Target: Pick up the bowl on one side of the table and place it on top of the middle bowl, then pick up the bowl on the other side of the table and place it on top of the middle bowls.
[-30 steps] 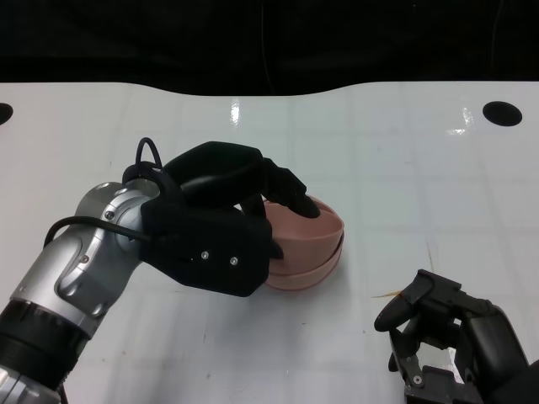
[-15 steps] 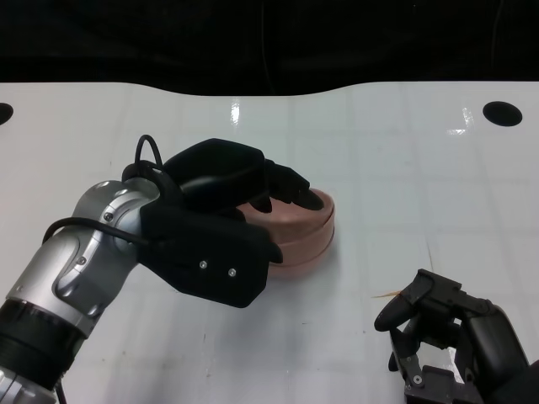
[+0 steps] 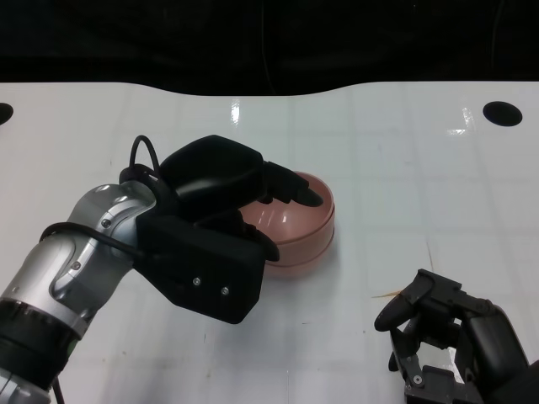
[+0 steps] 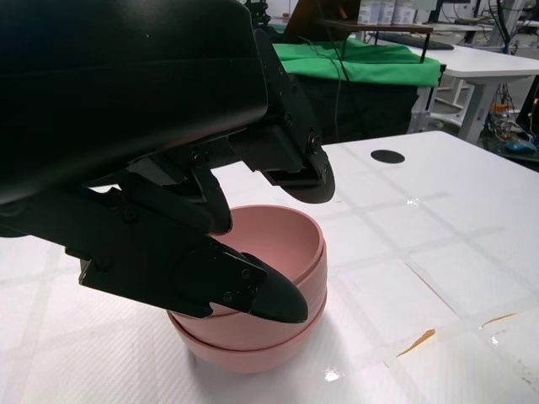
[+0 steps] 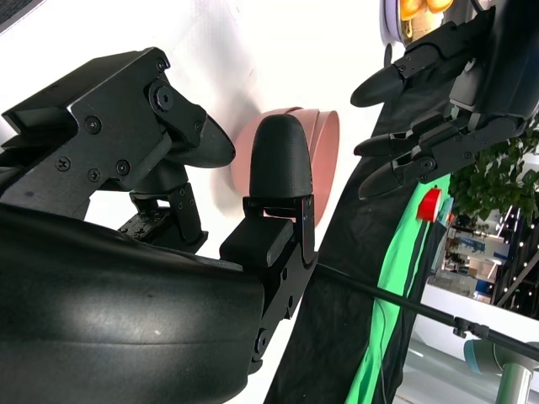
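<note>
The left hand reaches in from the near left over the stack of pink bowls, which sits on the white table near its middle. Its fingers are spread, one tip above the far rim and the thumb low by the near wall in the left wrist view. It seems to grip nothing now, though whether a fingertip touches the rim is hard to tell. The top bowl looks seated in the one below.

To release well, the hand should open wide and lift straight up, so no finger catches the rim and drags or tips the stack.

The bowls stand upright, mouths up, rims about level. They are round, with no long axis along the table.

At the near right, the right hand is held above the table, fingers curled inward, holding nothing.
</note>
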Robot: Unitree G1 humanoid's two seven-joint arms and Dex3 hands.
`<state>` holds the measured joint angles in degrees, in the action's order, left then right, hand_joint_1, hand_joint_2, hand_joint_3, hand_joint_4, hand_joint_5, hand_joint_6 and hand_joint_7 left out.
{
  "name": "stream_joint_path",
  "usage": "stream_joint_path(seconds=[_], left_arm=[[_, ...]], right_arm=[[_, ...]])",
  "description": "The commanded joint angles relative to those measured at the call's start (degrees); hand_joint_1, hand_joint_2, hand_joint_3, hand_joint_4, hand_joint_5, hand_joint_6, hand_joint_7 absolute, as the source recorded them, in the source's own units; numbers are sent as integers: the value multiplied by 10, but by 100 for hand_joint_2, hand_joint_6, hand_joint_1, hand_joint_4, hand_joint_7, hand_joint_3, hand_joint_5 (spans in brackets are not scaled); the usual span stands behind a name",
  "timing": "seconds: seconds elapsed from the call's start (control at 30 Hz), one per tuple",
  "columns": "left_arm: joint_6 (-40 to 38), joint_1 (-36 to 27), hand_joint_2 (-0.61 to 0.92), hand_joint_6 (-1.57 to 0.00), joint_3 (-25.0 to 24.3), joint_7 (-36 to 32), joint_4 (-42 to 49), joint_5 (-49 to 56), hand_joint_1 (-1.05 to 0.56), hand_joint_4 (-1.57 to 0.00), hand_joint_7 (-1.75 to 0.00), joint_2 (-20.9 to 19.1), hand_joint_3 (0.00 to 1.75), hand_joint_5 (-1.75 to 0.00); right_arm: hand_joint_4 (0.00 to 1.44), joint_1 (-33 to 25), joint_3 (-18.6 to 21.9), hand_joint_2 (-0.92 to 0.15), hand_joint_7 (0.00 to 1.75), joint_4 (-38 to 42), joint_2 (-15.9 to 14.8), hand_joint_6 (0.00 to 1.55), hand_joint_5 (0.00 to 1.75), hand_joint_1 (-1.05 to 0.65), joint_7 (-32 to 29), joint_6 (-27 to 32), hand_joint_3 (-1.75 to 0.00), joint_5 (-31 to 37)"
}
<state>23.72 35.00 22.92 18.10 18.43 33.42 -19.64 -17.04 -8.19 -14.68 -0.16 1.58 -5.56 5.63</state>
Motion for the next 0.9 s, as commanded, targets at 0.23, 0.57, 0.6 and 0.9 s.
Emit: stream_joint_path(seconds=[0.23, 0.57, 0.6, 0.9], left_arm=[[-11, -3, 92, -68, -9, 6, -15, -10, -63, -67, 0, -11, 4, -37], [10, -22, 92, -63, -44, -2, -28, -64, -64, -67, 0, -25, 3, -38], [17, -26, 91, -64, -49, -6, -26, -72, -63, -68, 0, -24, 2, -39], [39, -72, 92, -64, -98, -30, -34, -127, -61, -58, 0, -18, 11, -58]], right_arm=[[81, -3, 2, -48, 136, -3, -2, 74, 158, -2, -1, -6, -119, -1], [80, -4, 2, -47, 136, -8, -1, 74, 158, -2, -1, 1, -119, -3], [80, -4, 3, -47, 136, -8, -1, 74, 158, -2, -1, 2, -119, -4], [80, -4, 5, -48, 136, -10, -2, 74, 158, -2, 0, 6, -119, -4]])
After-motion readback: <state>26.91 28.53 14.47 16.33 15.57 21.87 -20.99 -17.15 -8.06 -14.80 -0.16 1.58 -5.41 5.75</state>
